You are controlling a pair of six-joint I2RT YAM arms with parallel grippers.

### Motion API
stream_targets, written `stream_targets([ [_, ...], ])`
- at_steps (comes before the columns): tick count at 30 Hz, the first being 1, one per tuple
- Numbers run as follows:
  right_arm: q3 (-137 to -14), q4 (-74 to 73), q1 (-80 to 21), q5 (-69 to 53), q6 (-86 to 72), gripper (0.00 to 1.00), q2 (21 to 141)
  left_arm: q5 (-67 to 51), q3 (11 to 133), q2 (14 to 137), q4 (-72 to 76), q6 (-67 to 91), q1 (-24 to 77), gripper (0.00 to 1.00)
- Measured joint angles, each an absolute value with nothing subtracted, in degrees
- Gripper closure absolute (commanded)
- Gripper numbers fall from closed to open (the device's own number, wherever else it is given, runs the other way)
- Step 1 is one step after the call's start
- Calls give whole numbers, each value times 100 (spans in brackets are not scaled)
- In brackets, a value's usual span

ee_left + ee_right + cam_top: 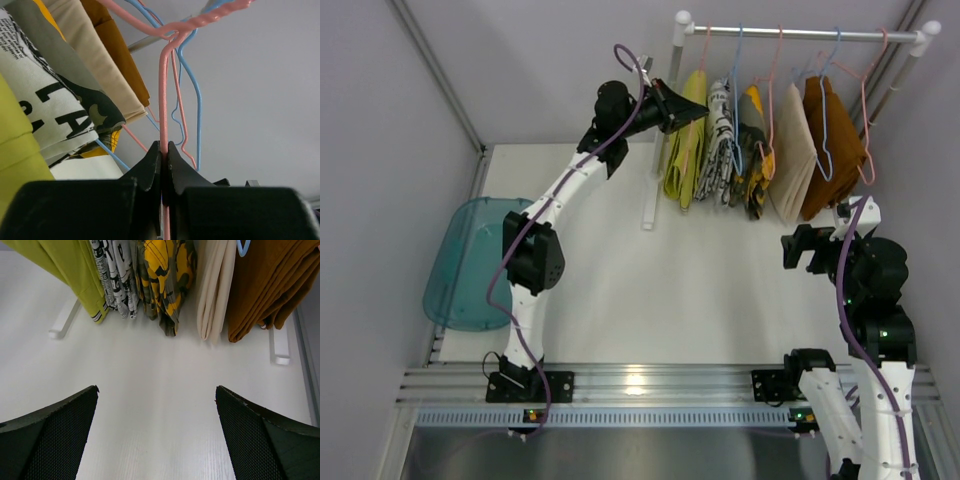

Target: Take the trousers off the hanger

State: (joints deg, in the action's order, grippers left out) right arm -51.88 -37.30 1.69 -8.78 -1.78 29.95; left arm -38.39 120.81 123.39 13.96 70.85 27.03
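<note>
The yellow-green trousers (685, 150) hang leftmost on the rail from a thin pink wire hanger (704, 45). My left gripper (682, 108) is up at the top of the trousers. In the left wrist view its jaws (164, 147) are shut on the pink hanger's wire (163, 100), with the trousers (15, 145) at the left edge. My right gripper (798, 248) is open and empty, well above the table in front of the rack. In the right wrist view (156, 387) the trousers (75, 270) with a striped hem hang at the far left.
A white rail (800, 33) carries more garments on blue and pink hangers: a newsprint one (720, 140), a mustard-and-black one (752, 165), a beige one (792, 150) and a brown one (832, 145). A teal plastic tray (470, 262) lies at the left. Rack feet (280, 345) rest on the table.
</note>
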Motion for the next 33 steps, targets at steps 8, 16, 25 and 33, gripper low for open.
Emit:
stream_targets([
  [8, -5188, -3728, 169, -937, -217, 0, 2995, -3809, 12405, 12429, 1232, 6827, 2698, 100],
  [16, -5188, -3730, 169, -1011, -217, 0, 2993, -3811, 12766, 12429, 1284, 6788, 2753, 100],
  [25, -5275, -3728, 176, -1352, -379, 0, 2906, -3903, 12265, 12134, 1306, 6751, 2781, 100],
  [33, -5951, -3441, 178, -1887, -803, 1, 2884, -4158, 11026, 10798, 698, 6576, 2768, 100],
])
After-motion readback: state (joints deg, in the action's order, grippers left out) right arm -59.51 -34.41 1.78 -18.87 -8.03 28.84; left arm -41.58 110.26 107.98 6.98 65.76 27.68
